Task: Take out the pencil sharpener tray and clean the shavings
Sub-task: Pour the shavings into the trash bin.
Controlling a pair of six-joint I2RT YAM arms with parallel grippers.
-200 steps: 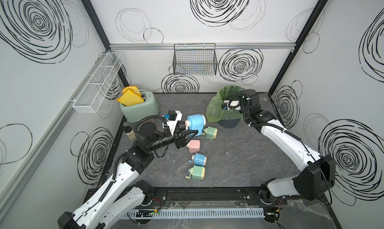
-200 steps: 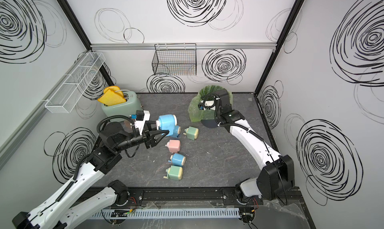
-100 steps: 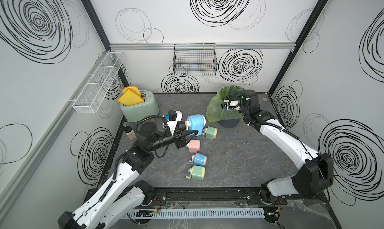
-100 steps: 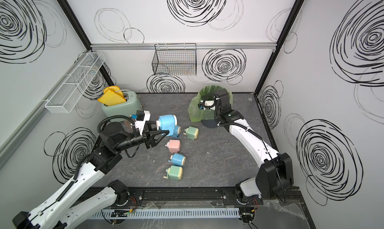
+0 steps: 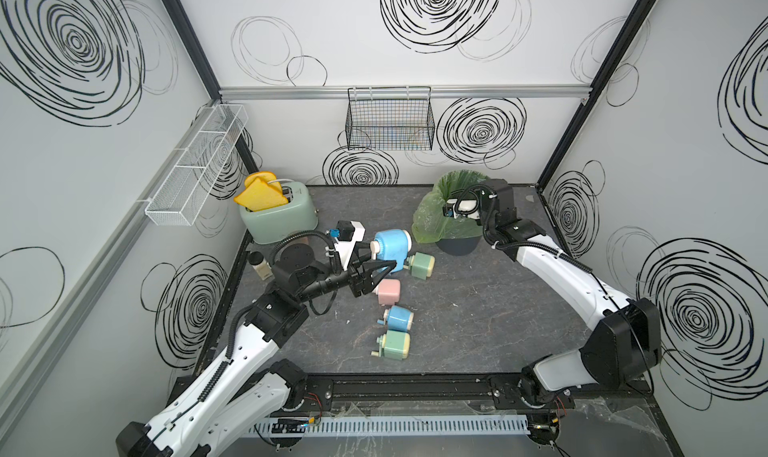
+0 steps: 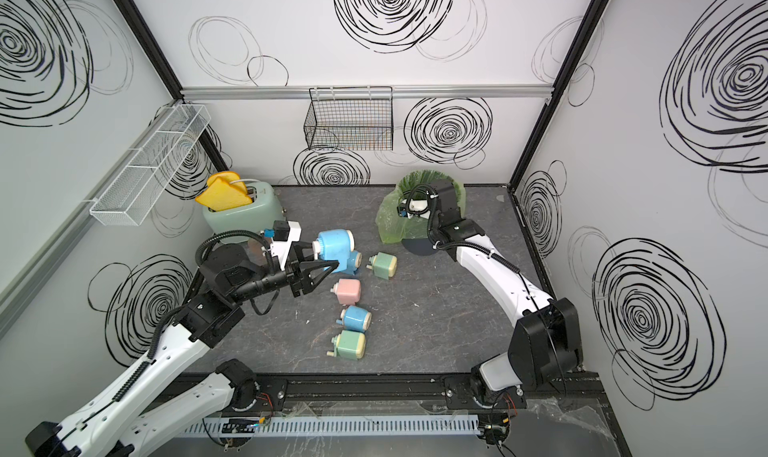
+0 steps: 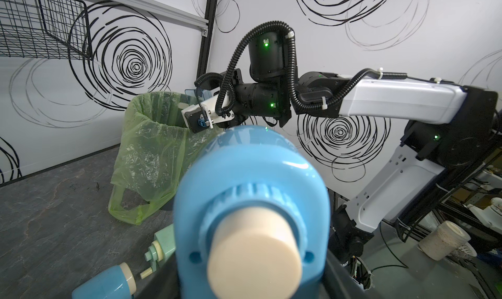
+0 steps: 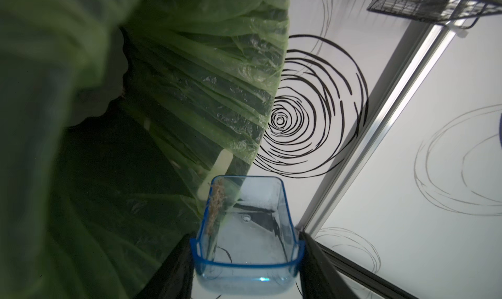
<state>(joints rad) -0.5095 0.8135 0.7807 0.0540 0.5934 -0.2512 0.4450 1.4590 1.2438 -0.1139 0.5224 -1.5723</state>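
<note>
Clear blue plastic tray (image 8: 247,246) is clamped in the right gripper (image 8: 245,259), at the rim of a green plastic bag lining a dark bin (image 5: 432,222) at the worktop's (image 5: 478,318) 1 o'clock. Pale tan shavings (image 8: 216,205) cling in a thin strip along one tray wall. Near centre, the left gripper (image 5: 382,261) grips a large blue plastic pencil sharpener with a cream knob (image 5: 392,243). A small green sharpener (image 5: 420,265) lies at its 3 o'clock. A small pink sharpener (image 5: 388,291) and a small blue sharpener (image 5: 399,317) trail toward 6 o'clock.
</note>
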